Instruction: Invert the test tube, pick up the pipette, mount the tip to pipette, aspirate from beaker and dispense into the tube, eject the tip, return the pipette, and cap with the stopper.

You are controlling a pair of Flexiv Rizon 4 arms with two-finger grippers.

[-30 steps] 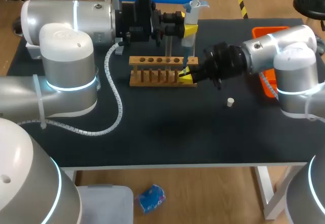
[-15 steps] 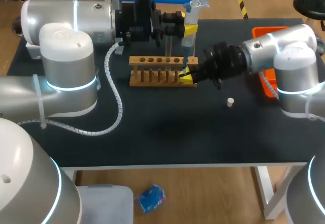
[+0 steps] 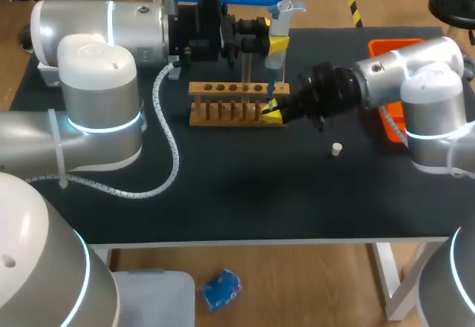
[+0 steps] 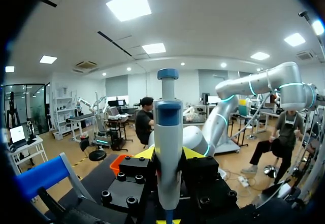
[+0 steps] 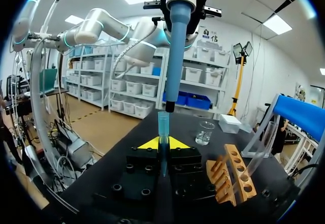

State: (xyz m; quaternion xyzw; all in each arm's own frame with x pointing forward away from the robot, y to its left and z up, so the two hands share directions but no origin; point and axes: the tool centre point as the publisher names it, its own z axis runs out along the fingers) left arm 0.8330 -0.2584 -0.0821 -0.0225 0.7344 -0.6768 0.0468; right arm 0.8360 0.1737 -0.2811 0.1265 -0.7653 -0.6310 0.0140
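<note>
Nothing's budged since a second ago, tbh. Right gripper (image 5: 162, 144) is clenched on the blue tip (image 5: 162, 125), held upright, with the pipette (image 5: 175, 56) shaft right at its mouth. Left gripper (image 3: 277, 44) is clamped on that pipette above the wooden rack (image 3: 223, 112). Stopper (image 3: 337, 149) sits apart, near the right arm.

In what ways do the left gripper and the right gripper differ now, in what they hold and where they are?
The left gripper is shut on the pipette, a long white and blue tool; the right gripper is shut on the tip, a short blue tube. The left gripper is higher up; the right gripper sits low at the end of the rack. Both hold their things upright, the pipette right above the tip.
</note>
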